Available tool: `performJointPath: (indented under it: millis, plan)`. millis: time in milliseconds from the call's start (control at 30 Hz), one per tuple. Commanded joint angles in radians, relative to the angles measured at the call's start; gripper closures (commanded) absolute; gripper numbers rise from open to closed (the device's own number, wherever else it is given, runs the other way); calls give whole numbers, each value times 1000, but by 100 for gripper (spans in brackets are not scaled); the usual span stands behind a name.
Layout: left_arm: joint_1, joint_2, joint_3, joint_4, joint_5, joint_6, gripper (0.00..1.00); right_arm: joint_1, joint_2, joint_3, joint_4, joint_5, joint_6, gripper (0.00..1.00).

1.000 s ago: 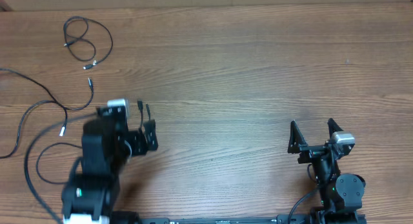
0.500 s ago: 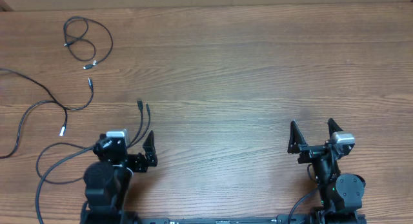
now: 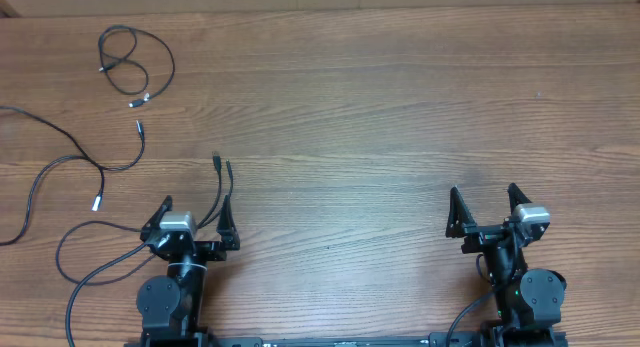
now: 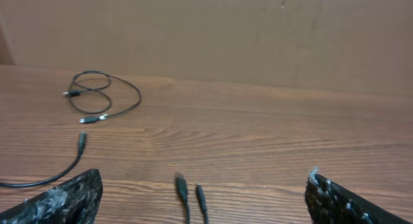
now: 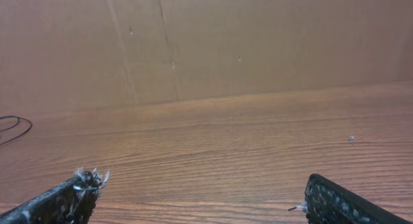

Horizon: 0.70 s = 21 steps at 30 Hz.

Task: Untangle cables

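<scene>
**Pincers spread wide, both empty; cables all lie on the left**

Both pincers sit at the near edge of the table (image 3: 350, 107). The left gripper (image 3: 196, 209) has its jaws fully apart and pinches nothing. The right gripper (image 3: 483, 199) is just as wide and just as empty. Each arm is folded back low over its base, wrist level, fingers pointing away across the wood.

None of the cables (image 3: 60, 130) reach the right arm's side. Nearest the left gripper are the twin plugs (image 3: 222, 167), side by side. Their two thin cords run back past its right-hand finger and bend off to a loop at the near left. The left wrist view shows the twin plugs (image 4: 181, 183) just ahead, between the fingers.

Beyond them a long cord (image 3: 75, 139) snakes in from the left edge, ending in a plug near mid-depth. Farthest away, the coiled cord (image 3: 172, 65) lies apart in the far-left corner.

The likely risk is a snag. The two cords lie so close to the left gripper that a careless reach forward could catch them on a finger. That could drag the near loop across the long cord and make a fresh crossing. A low sweep towards the far coil could do the same.
</scene>
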Motion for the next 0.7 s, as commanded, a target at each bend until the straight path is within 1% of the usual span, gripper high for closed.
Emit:
performJointPath:
  millis: [0,67,167,667]
  plan:
    - [5,-14,-13,28,-57,-10,0,4,-10,-11,6,13,5,0]
    - [5,-14,-13,52,-63,-9,0,4,-10,-11,6,13,5,0]
    - [5,-13,-13,2,-69,6,0,4,-10,-11,6,13,5,0]
    - [5,-13,-13,3,-70,19,0,4,-10,-11,6,13,5,0]
